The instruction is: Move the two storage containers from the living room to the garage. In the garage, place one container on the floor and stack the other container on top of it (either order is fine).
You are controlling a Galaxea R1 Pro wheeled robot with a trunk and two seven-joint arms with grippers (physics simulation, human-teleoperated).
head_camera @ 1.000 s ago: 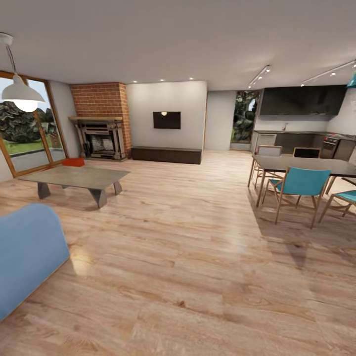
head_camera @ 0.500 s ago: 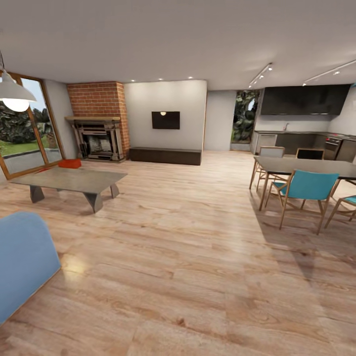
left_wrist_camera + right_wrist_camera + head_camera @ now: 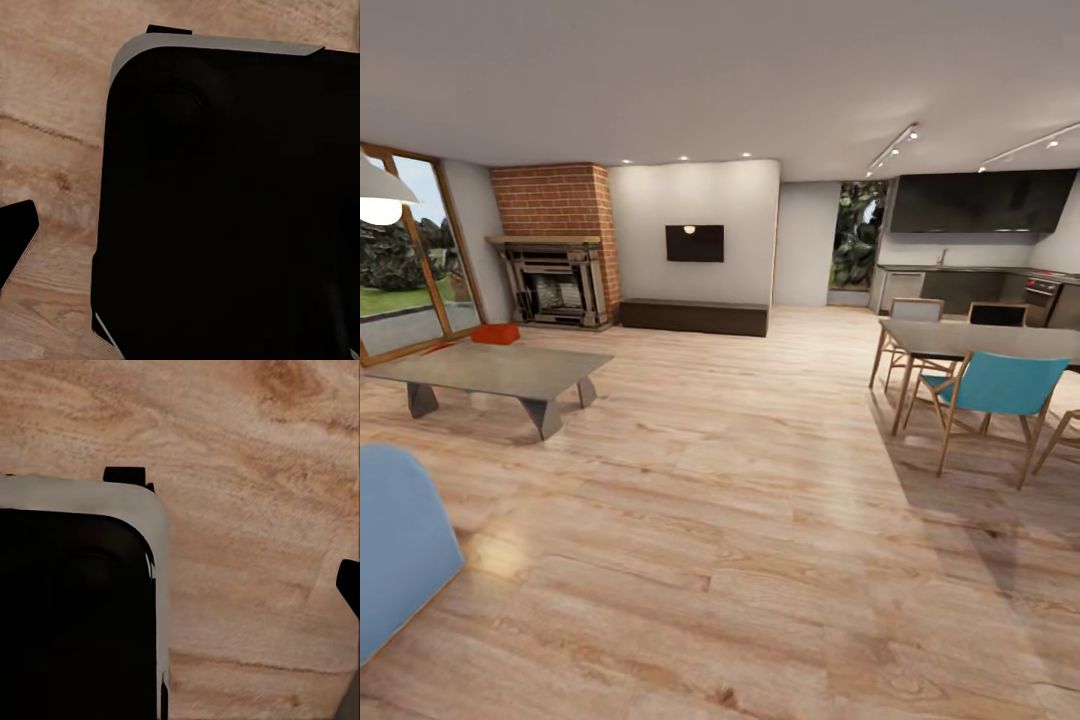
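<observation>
Living-room floor of light wood planks (image 3: 740, 520) is being viewed from the head camera, with beige walls behind it. One orange-red storage container (image 3: 495, 333) is lying on this floor, well apart from both grippers, far ahead of them and toward the left arm's side. It is being partly hidden by the far edge of a low grey coffee table (image 3: 490, 368) just in front of it. Whether a second container is lying beside it cannot be told.

Wood-framed glass doors (image 3: 410, 260) are standing near the container on the side away from the right gripper, and a brick fireplace (image 3: 560, 260) is standing just behind it. A white pendant lamp (image 3: 375, 195) is hanging above the table. A blue sofa (image 3: 395, 540) is being cut off by the picture's edge, nearer the robot than the coffee table.

Farther toward the right arm's side, a dark wall screen (image 3: 695, 243) is mounted over a long low cabinet (image 3: 695, 316). A dining table (image 3: 980, 340) with a teal chair (image 3: 1000, 390) is placed before a dark kitchen unit (image 3: 970, 230).

The left gripper (image 3: 13, 238) is being shown as one dark finger edge over the planks, beside a black housing (image 3: 225, 202) with a grey rim. The right gripper (image 3: 349, 585) is likewise being shown as one dark tip, well apart from the same kind of housing (image 3: 75, 615). For both grippers it cannot be told how the jaws are standing, and nothing is being seen between them.
</observation>
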